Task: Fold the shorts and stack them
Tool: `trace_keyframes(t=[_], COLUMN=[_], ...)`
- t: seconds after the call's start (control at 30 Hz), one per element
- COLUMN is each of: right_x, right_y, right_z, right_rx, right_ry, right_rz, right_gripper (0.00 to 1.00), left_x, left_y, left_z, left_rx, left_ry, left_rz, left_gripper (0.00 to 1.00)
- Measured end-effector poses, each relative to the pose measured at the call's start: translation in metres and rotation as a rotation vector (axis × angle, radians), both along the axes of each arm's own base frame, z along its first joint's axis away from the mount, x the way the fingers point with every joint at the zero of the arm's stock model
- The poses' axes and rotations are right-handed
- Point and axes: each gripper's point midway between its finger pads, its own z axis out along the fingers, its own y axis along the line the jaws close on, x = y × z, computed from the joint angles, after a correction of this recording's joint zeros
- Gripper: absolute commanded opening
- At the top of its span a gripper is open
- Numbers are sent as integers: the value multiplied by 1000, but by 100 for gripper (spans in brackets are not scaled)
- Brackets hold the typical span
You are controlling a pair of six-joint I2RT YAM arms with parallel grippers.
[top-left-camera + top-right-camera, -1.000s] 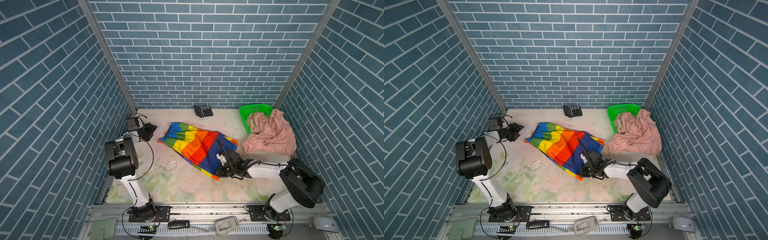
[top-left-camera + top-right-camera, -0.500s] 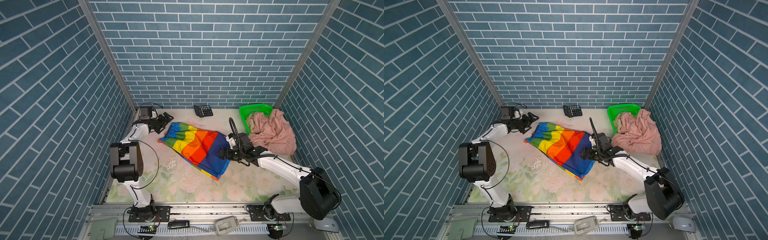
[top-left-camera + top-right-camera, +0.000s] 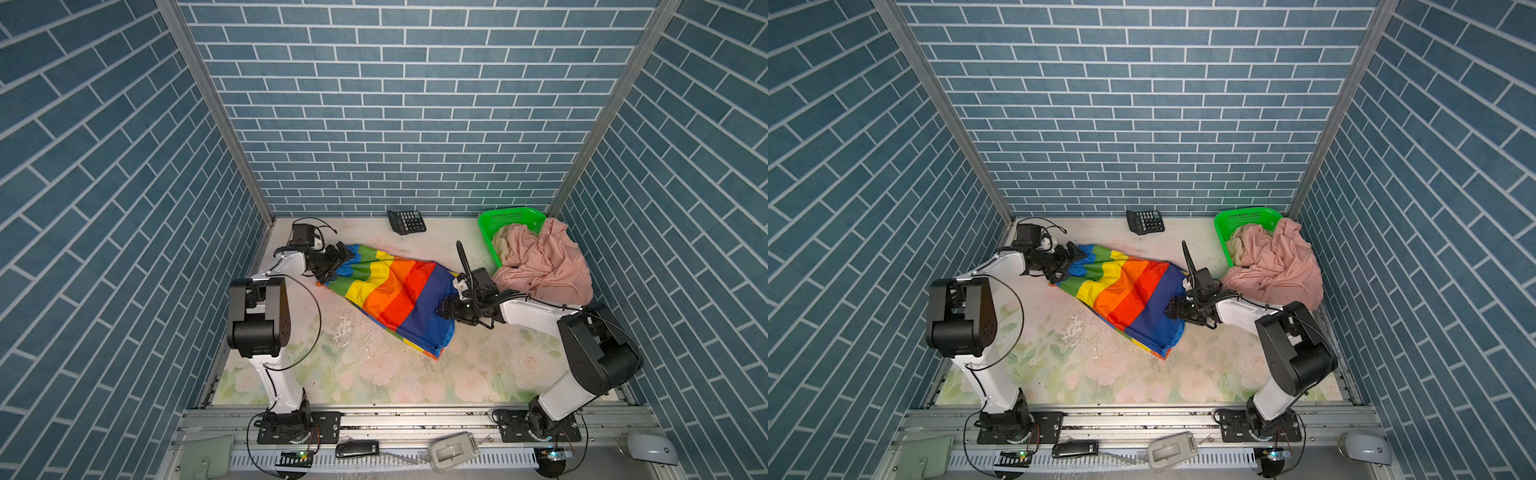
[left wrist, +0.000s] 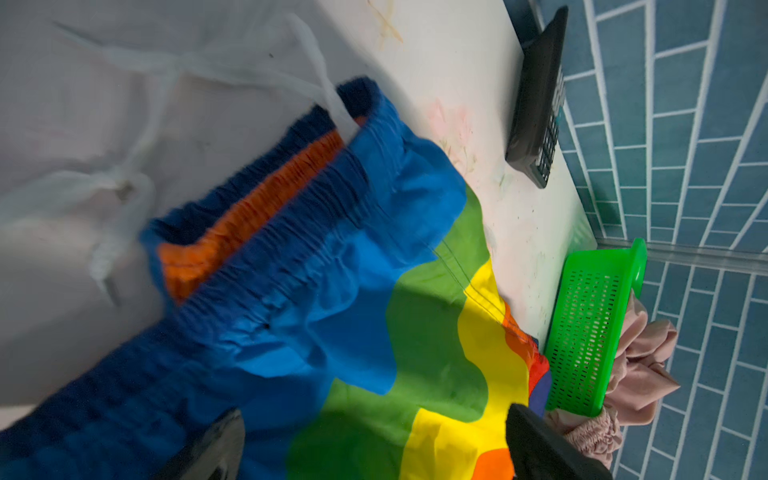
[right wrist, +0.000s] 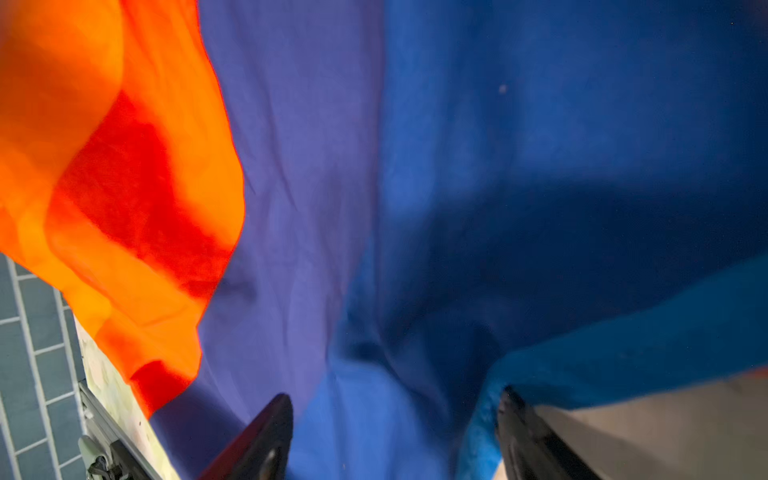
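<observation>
Rainbow-striped shorts (image 3: 395, 291): thin, shiny, wavy colour bands, nearly flat mid-bench (image 3: 374, 374). Gathered elastic waistband (image 4: 270, 232), limp white drawstring (image 4: 166, 66) trailing off it. Dusty pink pair (image 3: 548, 266) crumpled, spilling from the green mesh basket (image 3: 509, 216); beige pair (image 3: 505, 245) bunched inside.

Left pincer (image 3: 338, 259) spread wide at the waistband end; a second ago well clear, near the side wall. Right pincer (image 3: 442, 309) parted over the dark blue band, clamping nothing; a second ago nearer the front hem.
</observation>
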Motion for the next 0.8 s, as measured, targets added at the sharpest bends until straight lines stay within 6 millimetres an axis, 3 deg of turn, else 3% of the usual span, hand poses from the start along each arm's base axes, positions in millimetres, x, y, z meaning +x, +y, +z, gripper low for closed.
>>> trace_keyframes(t=[0.13,0.27,0.43,0.6,0.7,0.8], right_x=[16,41,75,94,89,80], right_y=[-11,-35,-62,-76,-82,-84], right_z=[0,0,1,0,0,8], right_rx=[37,34,1,-79,-111,-124], right_ry=[4,-6,-16,-14,8,16], right_rz=[-29,-79,-128,-125,-121,-112], right_gripper=[75,75,75,78,83,88], left_x=[-14,-49,-80,-107,-106,-93], left_y=[-25,-50,-87,-124,-123,-100], left_z=[-16,-50,-47,-41,-24,11], left_rx=[11,15,-6,-44,-48,-31], left_ry=[24,99,79,105,91,23], left_rz=[-50,-93,-136,-176,-161,-104], left_gripper=[100,100,100,100,100,100])
